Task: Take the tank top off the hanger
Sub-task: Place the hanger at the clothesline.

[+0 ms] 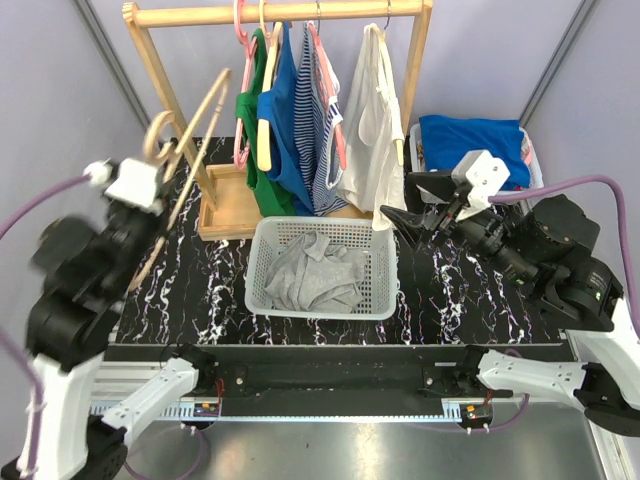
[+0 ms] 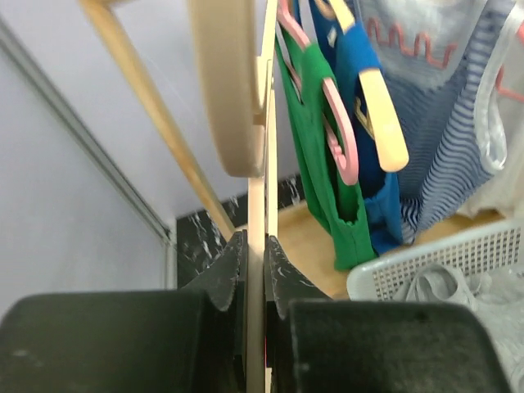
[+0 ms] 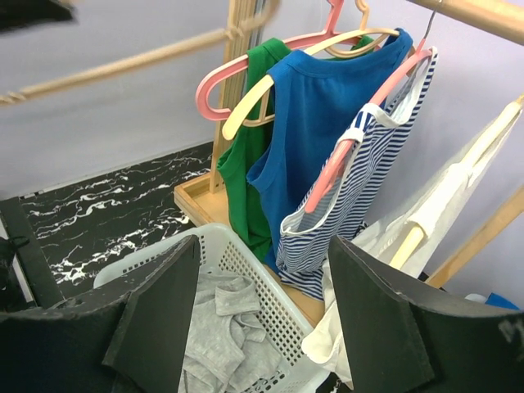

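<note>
Bare wooden hanger [image 2: 225, 82] clamped by left gripper [image 2: 255, 246]; right gripper [image 3: 262, 254] jaws apart, empty. Hanger best carried clear of rack [image 1: 280, 14], hook unsnagged.

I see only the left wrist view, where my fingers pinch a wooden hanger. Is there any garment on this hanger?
Observer: No. In the top view the wooden hanger in the left gripper is bare.
Operator: Where is the other arm?
Observer: The right gripper is open, near the far right corner of the white basket.
Operator: Is anything behind it?
Observer: Folded blue cloth lies in a bin to the right of the rack.
</note>
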